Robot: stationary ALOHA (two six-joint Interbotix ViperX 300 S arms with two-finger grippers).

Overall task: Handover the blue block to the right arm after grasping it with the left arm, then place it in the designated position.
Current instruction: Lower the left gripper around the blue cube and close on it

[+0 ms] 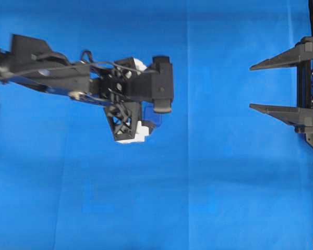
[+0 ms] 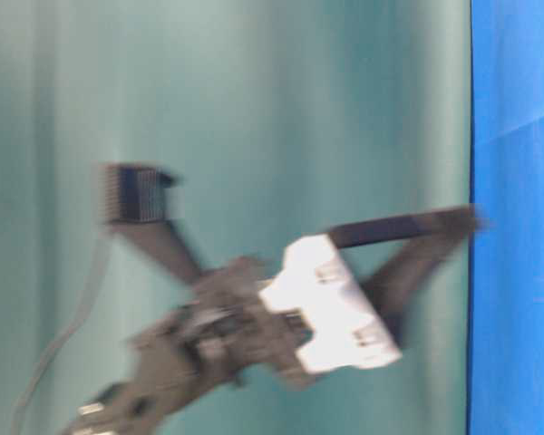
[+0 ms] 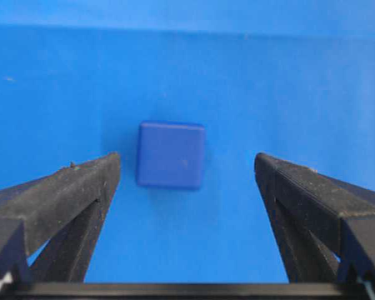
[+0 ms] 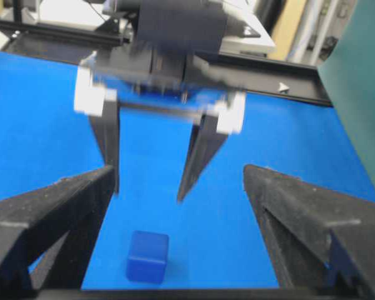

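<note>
Left gripper (image 3: 187, 181) fingers (image 3: 81, 187) spread wide, empty, poised over the blue block (image 3: 171, 154) lying free on the blue cloth (image 3: 287, 81), so grasp step pending: lower, straddle, close; right gripper (image 1: 261, 86) also wide, empty, well apart.

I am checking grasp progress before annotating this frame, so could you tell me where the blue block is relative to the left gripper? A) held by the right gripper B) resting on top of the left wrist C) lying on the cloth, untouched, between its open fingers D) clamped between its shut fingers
C: in the left wrist view the blue block lies on the cloth, clear of both spread fingers of the left gripper.
</note>
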